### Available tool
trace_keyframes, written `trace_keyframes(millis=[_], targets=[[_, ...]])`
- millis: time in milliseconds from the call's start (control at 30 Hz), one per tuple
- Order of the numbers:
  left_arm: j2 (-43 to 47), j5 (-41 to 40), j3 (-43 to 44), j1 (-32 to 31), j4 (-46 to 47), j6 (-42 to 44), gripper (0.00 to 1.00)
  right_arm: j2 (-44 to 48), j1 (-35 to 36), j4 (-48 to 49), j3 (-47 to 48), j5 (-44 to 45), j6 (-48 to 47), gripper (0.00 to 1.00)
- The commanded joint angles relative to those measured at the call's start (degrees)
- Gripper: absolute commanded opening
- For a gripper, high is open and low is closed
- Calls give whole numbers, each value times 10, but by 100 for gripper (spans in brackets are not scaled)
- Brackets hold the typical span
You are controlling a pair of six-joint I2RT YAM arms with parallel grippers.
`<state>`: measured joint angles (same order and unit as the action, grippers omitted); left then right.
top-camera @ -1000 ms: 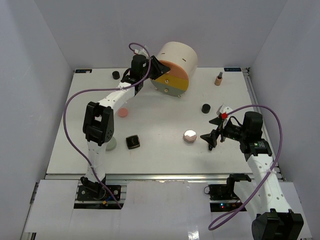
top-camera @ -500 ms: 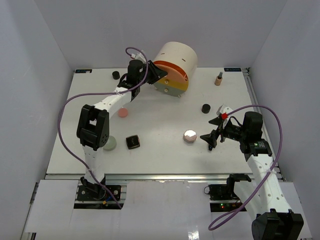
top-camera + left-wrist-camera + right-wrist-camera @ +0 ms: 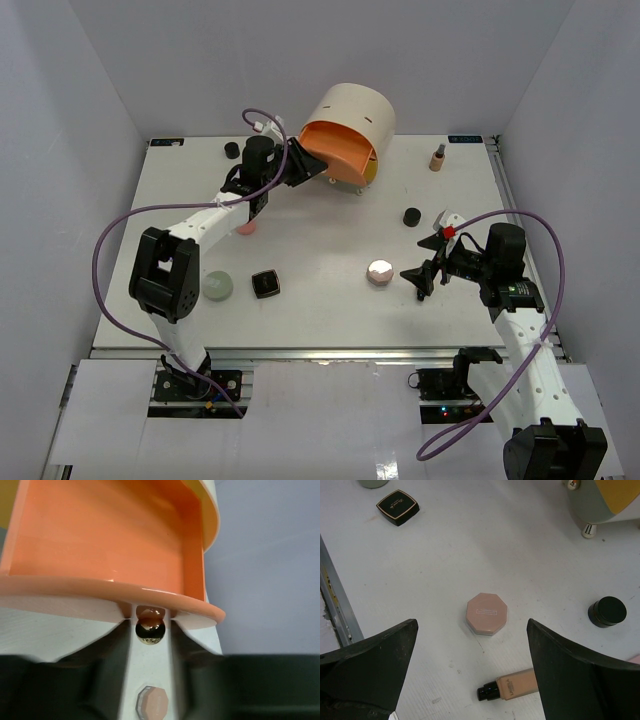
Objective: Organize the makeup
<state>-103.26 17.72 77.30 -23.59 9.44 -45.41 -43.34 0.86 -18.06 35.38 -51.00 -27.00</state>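
Orange drawer (image 3: 105, 535) fills the upper left and centre of frame. It's open, with the interior facing the camera. Its curved front lip runs left to right across mid-frame. Gold ball knob (image 3: 150, 631) sits just under the lip at centre. Jaws are dark and blurred, one on each side of the knob. A thin light gap shows on both sides, so they're not clamped. Pink faceted jar (image 3: 152, 703) is at bottom centre on the white tabletop (image 3: 55, 630), seen in the gap between the jaws. Grey-blue wall (image 3: 270, 570) takes the right side.
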Motion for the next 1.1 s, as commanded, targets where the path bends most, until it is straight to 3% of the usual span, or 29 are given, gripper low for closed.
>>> trace_keyframes(millis=[0,67,133,300,400,567,867,1067], targets=[[19,14,9,-1,8,7,78,-2,-2,7,16,6,2,98],[23,15,10,-1,7,8,93,-4,-2,7,16,15,2,98],[27,17,13,-1,4,10,98,-9,-2,8,17,23,7,97],[41,27,15,2,-7,14,98,-31,-2,26,25,80,37,91],[63,29,6,7,-21,30,98,-90,-2,38,61,141,82,90],[121,24,-29,19,-34,65,98,-264,2,10,182,279,144,90],[294,25,-154,52,-57,160,98,-509,54,-12,364,426,187,90],[415,-14,-243,52,-85,233,98,-622,65,-40,444,449,193,94]])
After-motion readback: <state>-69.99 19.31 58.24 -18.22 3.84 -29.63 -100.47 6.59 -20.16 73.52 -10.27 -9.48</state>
